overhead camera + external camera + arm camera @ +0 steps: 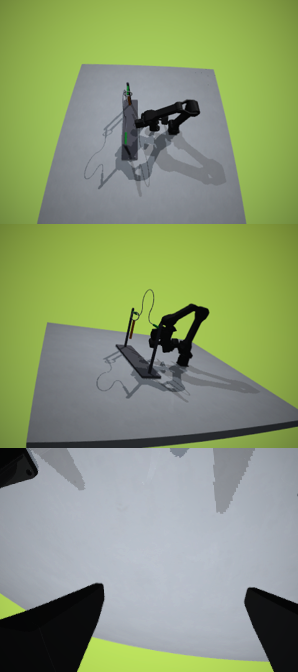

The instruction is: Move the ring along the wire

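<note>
The ring [131, 94] [135, 320] hangs around the wire at the green part [127, 89] beside the far post [128, 331]. Its orange handle [130, 101] [132, 330] hangs down below it, close beside that post. The other green part [125, 137] [156, 326] is next to the near post [154, 356]. The thin grey wire [149, 289] rises in a tall loop between them. My gripper [176, 593] is open with nothing between its fingers. It is on the robot's side of the wire, apart from the handle. In the top and exterior views its fingertips are hard to make out.
The posts stand on a dark base plate [130, 130] [133, 358] on the grey table [71, 124] [68, 398]. My arm [164, 112] [197, 331] is bent on the right. In the exterior view the near post crosses in front of the arm's end. Shadows lie on the table.
</note>
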Robot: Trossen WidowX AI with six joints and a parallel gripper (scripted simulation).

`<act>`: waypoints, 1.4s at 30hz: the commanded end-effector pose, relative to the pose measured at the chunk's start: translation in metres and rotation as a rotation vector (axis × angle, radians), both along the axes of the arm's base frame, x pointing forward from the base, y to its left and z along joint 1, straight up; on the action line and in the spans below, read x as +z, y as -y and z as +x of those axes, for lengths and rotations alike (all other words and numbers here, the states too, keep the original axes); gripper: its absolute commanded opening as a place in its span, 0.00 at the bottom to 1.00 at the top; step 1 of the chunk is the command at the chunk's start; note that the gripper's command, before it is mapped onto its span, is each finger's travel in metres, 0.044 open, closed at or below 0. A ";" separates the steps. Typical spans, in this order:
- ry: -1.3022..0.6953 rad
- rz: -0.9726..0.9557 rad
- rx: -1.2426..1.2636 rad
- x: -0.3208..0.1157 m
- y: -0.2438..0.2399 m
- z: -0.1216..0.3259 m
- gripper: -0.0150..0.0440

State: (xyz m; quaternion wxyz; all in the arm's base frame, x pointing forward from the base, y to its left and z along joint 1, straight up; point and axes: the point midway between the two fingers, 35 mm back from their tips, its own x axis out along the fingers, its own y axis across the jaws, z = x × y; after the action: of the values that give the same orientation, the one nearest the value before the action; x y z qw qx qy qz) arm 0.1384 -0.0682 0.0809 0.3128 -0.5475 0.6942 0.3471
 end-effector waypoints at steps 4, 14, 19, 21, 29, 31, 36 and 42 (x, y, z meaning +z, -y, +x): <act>0.017 0.007 -0.046 -0.002 -0.002 0.000 0.75; 0.174 0.110 -0.270 -0.019 -0.004 0.019 0.53; 0.331 0.191 -0.443 -0.024 0.004 0.044 0.53; 0.394 0.223 -0.509 -0.024 0.009 0.054 0.53; 0.551 0.275 -0.617 -0.019 0.035 0.080 0.53; 0.605 0.282 -0.644 -0.016 0.045 0.085 0.53; 0.745 0.350 -0.744 -0.020 0.060 0.098 0.53; 0.917 0.423 -0.844 -0.020 0.083 0.112 0.53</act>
State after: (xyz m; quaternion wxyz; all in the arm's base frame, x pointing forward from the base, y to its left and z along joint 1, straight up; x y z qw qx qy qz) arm 0.2464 -0.1418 0.0625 0.7614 -0.2696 0.5847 0.0758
